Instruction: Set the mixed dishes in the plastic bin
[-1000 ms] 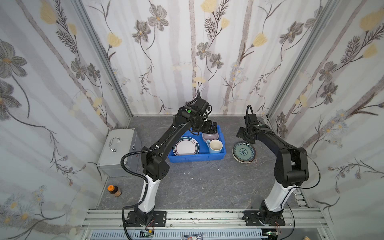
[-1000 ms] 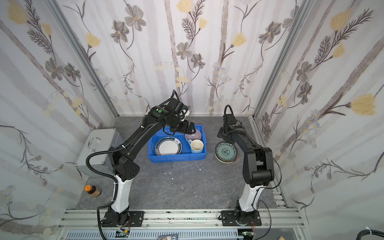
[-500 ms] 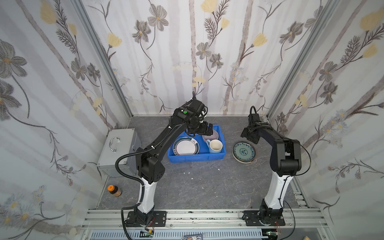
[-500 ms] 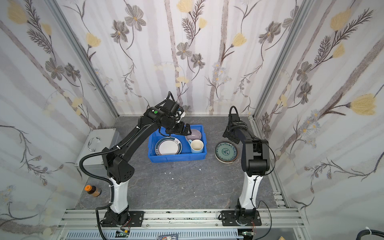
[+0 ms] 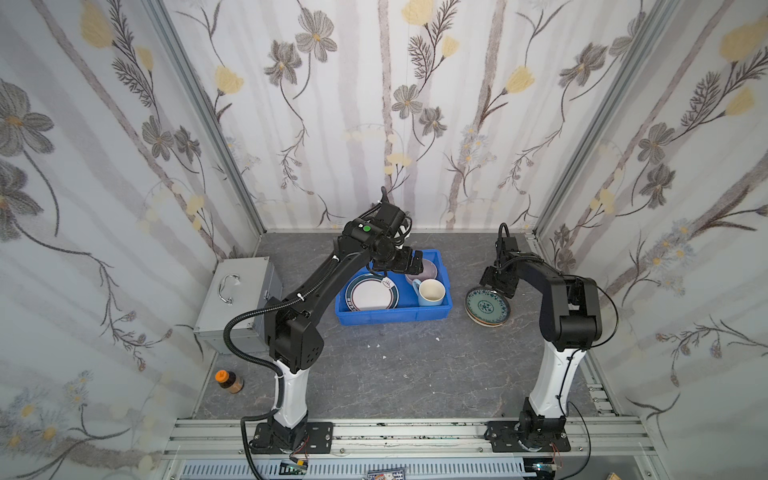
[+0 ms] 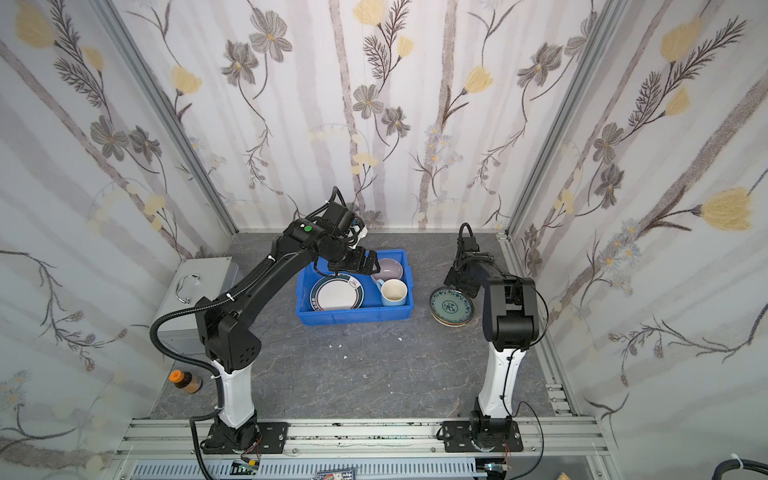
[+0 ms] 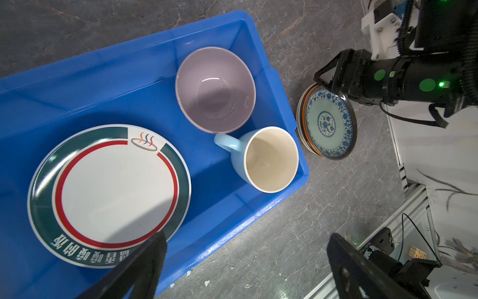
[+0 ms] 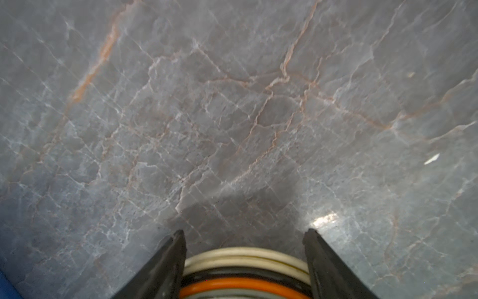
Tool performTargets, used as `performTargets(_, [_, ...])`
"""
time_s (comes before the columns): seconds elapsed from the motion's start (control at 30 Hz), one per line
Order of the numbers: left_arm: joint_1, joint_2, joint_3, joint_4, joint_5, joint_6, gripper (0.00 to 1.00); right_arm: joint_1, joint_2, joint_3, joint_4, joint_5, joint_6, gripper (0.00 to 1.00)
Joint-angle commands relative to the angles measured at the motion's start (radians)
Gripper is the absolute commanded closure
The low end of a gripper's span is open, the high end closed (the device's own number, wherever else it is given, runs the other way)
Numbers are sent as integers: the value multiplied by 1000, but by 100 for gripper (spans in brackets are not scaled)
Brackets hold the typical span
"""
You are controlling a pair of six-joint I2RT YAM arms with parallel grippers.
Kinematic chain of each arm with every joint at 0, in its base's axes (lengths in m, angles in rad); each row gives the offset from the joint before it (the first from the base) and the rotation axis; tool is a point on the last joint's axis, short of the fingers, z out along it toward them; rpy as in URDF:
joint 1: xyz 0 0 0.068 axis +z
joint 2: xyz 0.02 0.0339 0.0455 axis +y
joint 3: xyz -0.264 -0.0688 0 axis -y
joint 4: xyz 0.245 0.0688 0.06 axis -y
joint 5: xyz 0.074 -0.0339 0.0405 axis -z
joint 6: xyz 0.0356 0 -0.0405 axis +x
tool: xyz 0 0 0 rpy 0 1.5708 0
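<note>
**A:** What takes up the most room?

**B:** On the grey tabletop (image 5: 395, 374), the grey metal case (image 5: 237, 299) lies against the left edge. Next is the blue bin (image 5: 390, 316), near the middle of the rear edge.

**A:** And in the bin?

**B:** A white plate (image 7: 108, 194) with a green and red rim lies flat in its left half.

**A:** Are any dishes outside it?

**B:** Yes, a stack of plates (image 5: 487, 306) lies flat on the tabletop just beside the bin's right wall. The teal-patterned plate (image 7: 328, 124) is on top, and the right wrist view shows orange, black and cream rims under it.

**A:** What about the smaller dishes?

**B:** The lilac bowl (image 7: 216, 90) sits in the bin's rear right corner. The pale blue mug (image 7: 270, 159) stands upright in the front right corner, close to the bowl, with its handle pointing towards the plate.

**A:** And the hands?

**B:** The left gripper (image 5: 409, 266) hangs over the rear of the bin, spread wide and holding nothing. The right gripper (image 8: 244, 233) is low at the stack's rear rim. Its fingers (image 8: 165, 264) are apart, one on each side of the rim, and I cannot tell whether they touch it.

**A:** What is smallest?

**B:** The brown bottle (image 5: 227, 380) with an orange cap, by the left edge towards the front corner.
</note>
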Motion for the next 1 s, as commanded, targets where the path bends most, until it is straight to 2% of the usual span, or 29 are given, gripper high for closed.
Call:
performTargets(0.0, [0,-31,-34,38,0,-19,0,2,-44,-56,-2,-36,-11,28])
performTargets(0.37, [-12,-141,-209,108,-31,-73,0,58,-238,-313,38,-88,-4,28])
performTargets(0.67, [-55,-262,-376,164,-81,-135,0,204,-407,-446,49,-122,56,28])
performTargets(0.83, [-101,-351,-486,205,-118,-195,0,172,-535,-509,11,-42,45,27])
performTargets(0.9, [-129,-385,-538,227,-134,-226,6,134,-607,-556,12,-42,45,26])
performTargets(0.97, [-169,-426,-603,251,-145,-265,7,102,-668,-605,20,-47,50,23])
